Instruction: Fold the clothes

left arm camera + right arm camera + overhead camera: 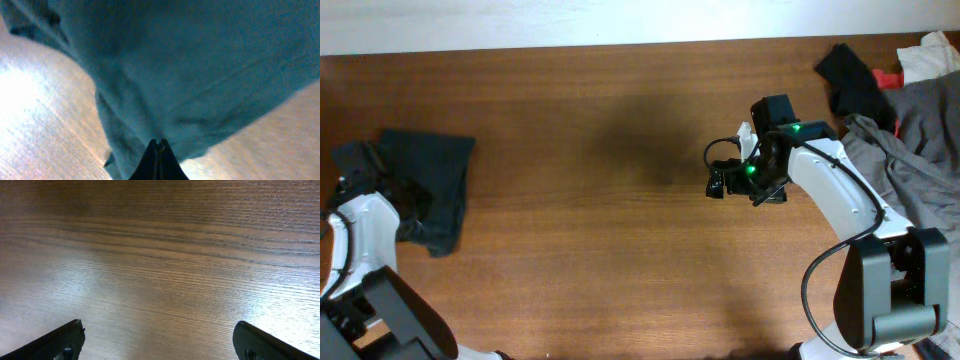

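the bench (570, 150) is brown wood grain and takes up nearly the whole overhead view. at 9 o'clock lies a dark teal garment (435, 185), roughly squared off with its lower edge rumpled, and the left arm (360, 225) reaches up onto it from 8 o'clock. in the left wrist view the left fingers (159, 152) are pressed together to a thin point. the teal cloth fills most of that view, and its folds run down and gather right at the tips, so the fingers are pinched on a bit of the fabric. pale bench shows on either side of the cloth. the right arm (840, 195) comes in from 4 o'clock and bends toward the middle, ending just right of centre with green lights showing on the wrist. the right fingers (717, 183) point nearly straight down over bare wood. in the right wrist view they stand wide apart at the two lower corners, holding nothing, with only wood grain between them. a heap of clothes (910, 130) sits at 2 o'clock, well apart from the teal garment. it has a grey garment (930, 150) spread along the right edge, a black garment (855, 80) toward 1 o'clock, a small red piece (890, 77) beside the black one, and a white piece (932, 55) in the far corner.
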`<state>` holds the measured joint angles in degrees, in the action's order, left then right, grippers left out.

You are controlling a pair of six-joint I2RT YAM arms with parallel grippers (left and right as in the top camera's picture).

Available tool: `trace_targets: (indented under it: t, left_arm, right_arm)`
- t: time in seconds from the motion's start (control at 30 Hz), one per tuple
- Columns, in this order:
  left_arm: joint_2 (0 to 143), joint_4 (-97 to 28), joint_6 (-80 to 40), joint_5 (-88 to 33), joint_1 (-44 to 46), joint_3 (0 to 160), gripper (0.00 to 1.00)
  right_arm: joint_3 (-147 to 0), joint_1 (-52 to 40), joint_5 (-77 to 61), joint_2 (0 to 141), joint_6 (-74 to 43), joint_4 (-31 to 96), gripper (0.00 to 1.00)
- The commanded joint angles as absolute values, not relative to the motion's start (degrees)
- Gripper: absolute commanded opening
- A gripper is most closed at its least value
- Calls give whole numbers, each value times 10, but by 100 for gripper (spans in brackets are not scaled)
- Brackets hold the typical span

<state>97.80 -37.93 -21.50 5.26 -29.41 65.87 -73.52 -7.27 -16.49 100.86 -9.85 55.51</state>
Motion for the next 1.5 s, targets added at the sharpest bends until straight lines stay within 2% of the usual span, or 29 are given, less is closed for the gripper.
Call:
trace_targets:
  t: [0.0,0.4,0.63,0.97,1.47]
  left_arm:
    - [1000,-369,-233,93,-298,646,0]
    - [1094,-356,-233,90,-298,646,0]
    - [1134,-306,-233,64,-298,645,0]
    - [1142,-239,-235,-51,-293,645,0]
    - [1127,-258,-235,-47,-275,674,0]
  right_arm:
    - [-743,-70,-158,997,-94,555,99]
    - [-743,-70,-158,997,-94,555,99]
    - [-743,-70,-158,997,-94,555,99]
    - [-743,-70,-158,997,-94,555,99]
    - [-743,-70,-158,997,-94,555,99]
